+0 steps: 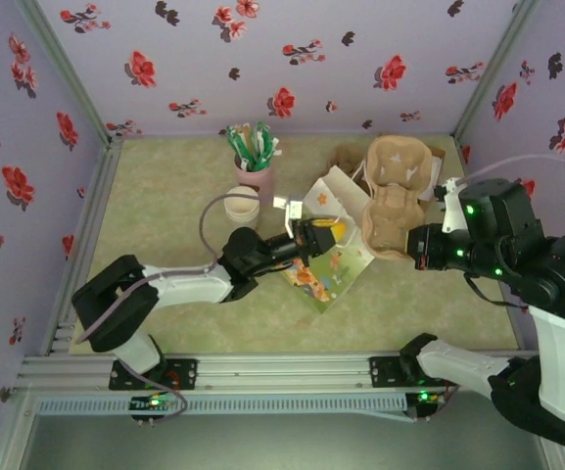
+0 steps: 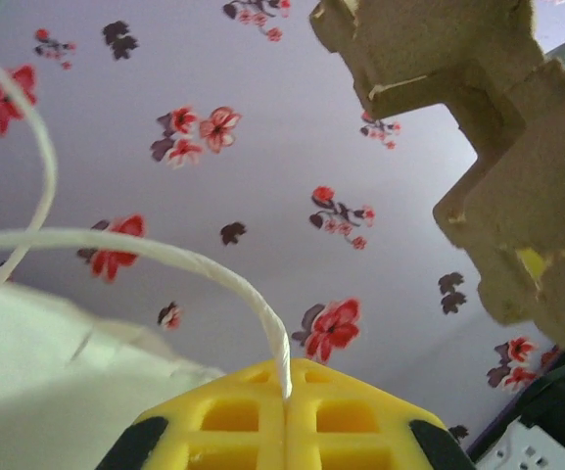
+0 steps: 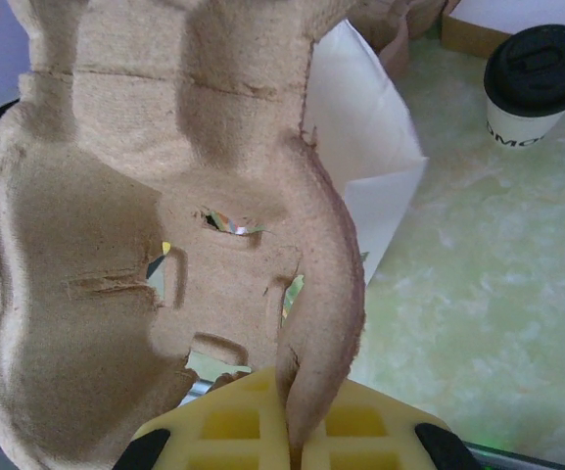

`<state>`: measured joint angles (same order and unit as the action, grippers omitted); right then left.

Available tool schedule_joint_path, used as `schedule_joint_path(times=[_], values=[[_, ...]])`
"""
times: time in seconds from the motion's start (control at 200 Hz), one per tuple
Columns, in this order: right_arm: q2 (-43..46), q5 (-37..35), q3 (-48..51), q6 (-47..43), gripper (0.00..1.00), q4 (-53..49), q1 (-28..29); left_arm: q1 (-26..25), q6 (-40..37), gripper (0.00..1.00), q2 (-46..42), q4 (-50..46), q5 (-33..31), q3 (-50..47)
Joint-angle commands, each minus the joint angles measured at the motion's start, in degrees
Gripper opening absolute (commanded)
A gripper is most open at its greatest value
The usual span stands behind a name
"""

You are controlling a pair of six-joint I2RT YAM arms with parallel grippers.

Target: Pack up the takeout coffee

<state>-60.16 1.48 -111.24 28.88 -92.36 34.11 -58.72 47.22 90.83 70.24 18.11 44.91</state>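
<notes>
The takeout coffee [image 3: 538, 86], a small cream-white cup with a black lid, stands upright on the green mat in the right wrist view, well away from both grippers. My right gripper [image 3: 297, 443] [image 1: 412, 251] is shut on the rim of the brown pulp carrier [image 3: 164, 186] [image 1: 394, 210], holding it tilted up beside the bag. Beside it, my left gripper [image 2: 287, 390] [image 1: 319, 235] is shut on the white twisted-cord handle [image 2: 253, 284] of the floral white paper bag [image 1: 333, 262]. The carrier [image 2: 502, 147] hangs close by in the left wrist view.
A pink cup of green sachets [image 1: 254, 162] and a stack of cream cups [image 1: 242, 207] stand behind the left arm. A brown box edge [image 3: 468, 29] lies near the coffee. Floral walls enclose the mat on three sides.
</notes>
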Motion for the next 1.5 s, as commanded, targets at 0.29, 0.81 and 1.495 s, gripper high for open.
schedule_joint_path(times=[0.29,0.81,1.495], values=[[-0.1,4.5,3.0,-1.5,0.0,-5.8,-0.4,-1.3,-3.9,0.36,-14.0,-1.8,-2.3,-8.4],[0.4,10.3,8.2,-1.3,0.0,-2.5,-0.4,-3.7,-16.6,0.45,-36.6,-34.3,-9.2,-13.6],[3.7,12.5,8.4,-1.9,0.0,-0.6,-0.4,20.5,-29.1,0.65,-17.6,-98.9,-8.3,46.6]])
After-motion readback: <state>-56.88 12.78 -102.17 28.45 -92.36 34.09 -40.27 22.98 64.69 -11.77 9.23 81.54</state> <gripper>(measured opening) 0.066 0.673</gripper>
